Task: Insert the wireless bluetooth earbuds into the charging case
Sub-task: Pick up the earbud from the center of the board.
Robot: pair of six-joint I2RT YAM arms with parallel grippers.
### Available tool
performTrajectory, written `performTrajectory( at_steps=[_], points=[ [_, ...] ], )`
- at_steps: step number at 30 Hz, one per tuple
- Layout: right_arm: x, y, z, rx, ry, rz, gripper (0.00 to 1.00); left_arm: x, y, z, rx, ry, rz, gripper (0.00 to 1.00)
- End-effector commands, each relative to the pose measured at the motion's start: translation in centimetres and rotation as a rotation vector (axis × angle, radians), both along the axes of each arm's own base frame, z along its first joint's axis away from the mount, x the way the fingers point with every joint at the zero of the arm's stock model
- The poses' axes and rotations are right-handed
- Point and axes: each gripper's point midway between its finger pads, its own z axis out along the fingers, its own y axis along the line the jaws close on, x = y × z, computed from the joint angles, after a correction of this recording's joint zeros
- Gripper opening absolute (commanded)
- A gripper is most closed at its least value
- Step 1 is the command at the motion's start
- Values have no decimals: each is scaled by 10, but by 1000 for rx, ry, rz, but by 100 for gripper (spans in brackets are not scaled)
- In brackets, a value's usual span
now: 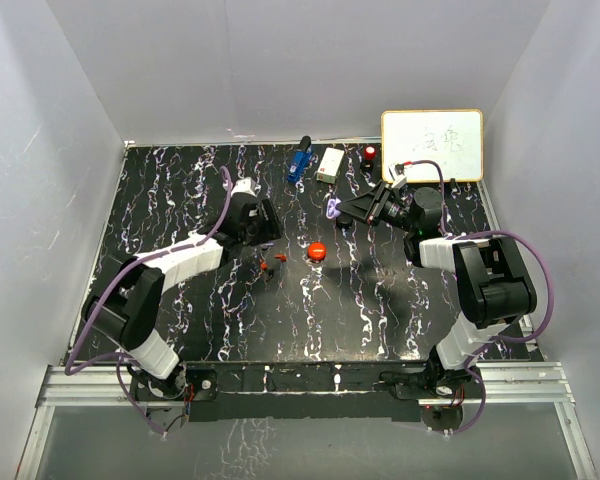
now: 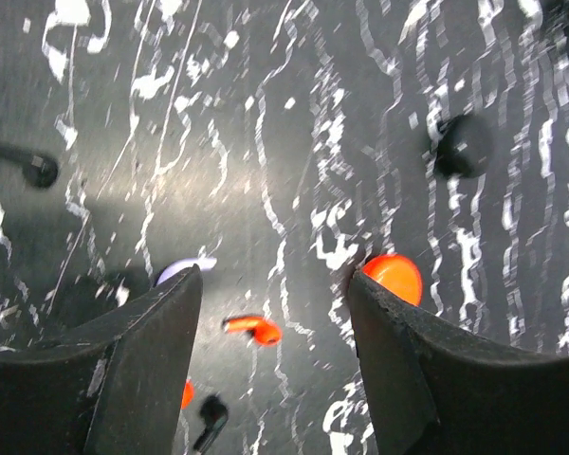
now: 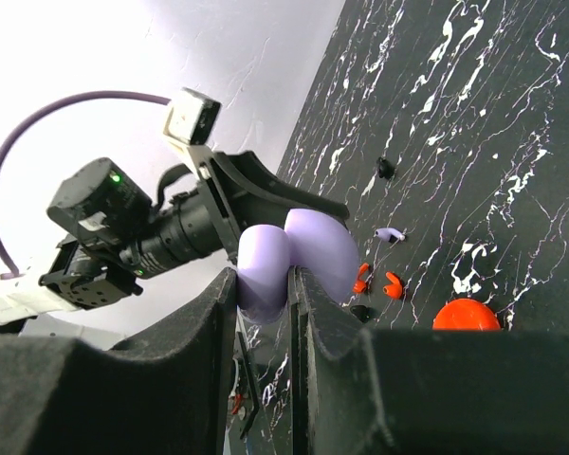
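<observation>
Earbuds (image 2: 251, 329), two red, two black and one lavender, lie by the spread left hand (image 2: 275, 284); right hand (image 3: 264, 280) clamps one lavender case (image 3: 313, 242).

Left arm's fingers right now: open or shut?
Open. In the left wrist view the left fingers stand wide apart, and a red earbud lies on the table between them, untouched.

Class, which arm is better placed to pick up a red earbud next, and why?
Left. The left hand is open above a red earbud, while the right hand is shut on the lavender case.
</observation>
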Motion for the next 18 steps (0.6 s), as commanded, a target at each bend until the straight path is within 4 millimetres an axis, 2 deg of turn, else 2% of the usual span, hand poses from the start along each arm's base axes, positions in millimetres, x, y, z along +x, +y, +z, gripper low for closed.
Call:
performTrajectory(
  at_steps=[1, 8, 18],
  points=[
    [-1, 2, 23, 8, -99, 12, 0, -25, 13, -10, 21, 61, 11, 62],
    [-2, 2, 22, 5, -95, 13, 0, -32, 14, -15, 18, 74, -1, 62],
    [-2, 2, 19, 3, -90, 12, 0, -34, 9, -32, 6, 109, -14, 62]
  ],
)
